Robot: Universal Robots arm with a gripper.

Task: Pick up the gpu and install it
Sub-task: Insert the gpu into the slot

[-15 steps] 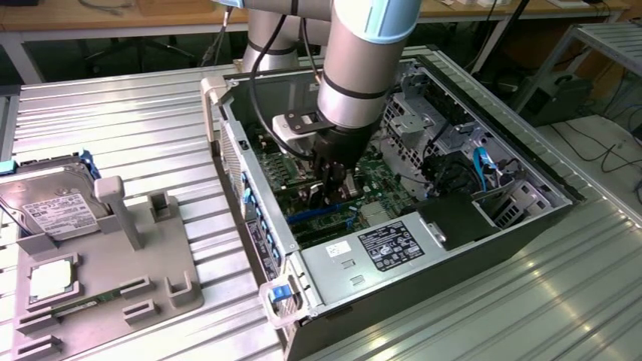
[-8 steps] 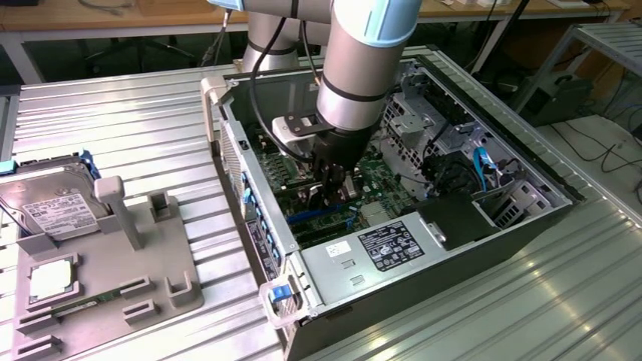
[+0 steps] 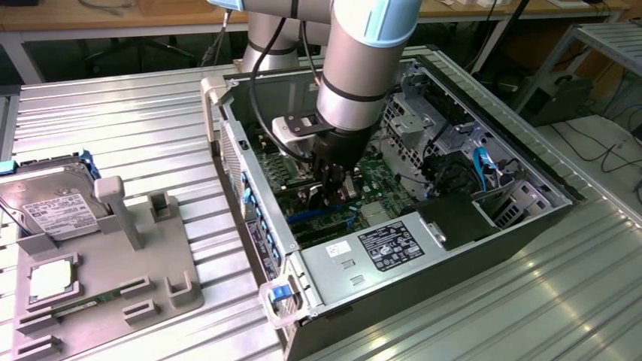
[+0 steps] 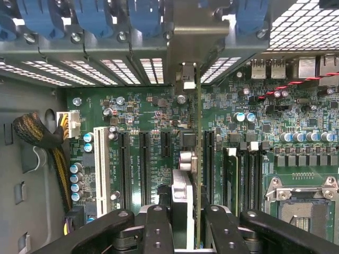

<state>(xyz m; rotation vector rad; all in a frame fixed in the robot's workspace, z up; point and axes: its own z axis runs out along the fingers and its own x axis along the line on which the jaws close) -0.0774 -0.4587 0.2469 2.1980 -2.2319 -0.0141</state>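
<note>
gpu [image 4: 196,174] was clamped in my hand [image 4: 190,233], fingers closed on both faces of the card. It stood edge-on over the motherboard [image 4: 159,111], inside the open case [image 3: 401,301]. Its far end reached the rear wall of the case, under the blue latches [image 4: 95,16].

The card ran parallel to the black slots [image 4: 144,164], with another black slot just beside it on the side of the memory slots [image 4: 243,174]. My read: lined up for a slot. I couldn't tell whether its connector edge was in or just above.

Progress: pick-up was done and the gpu was in the case. I'd judge the install as unfinished, since I hadn't let go. The hard drive [image 3: 56,210] sat on the grey tray [image 3: 150,263] on the tabletop [image 3: 131,120], well apart.

Room: tight.
- Rear wall was at the card's end.
- Slots were close on both sides.
- The power supply [image 3: 386,248] was near my wrist.
- The cable bundle [image 4: 39,135] was well apart.
- The case's open side gave the only free way out.
</note>
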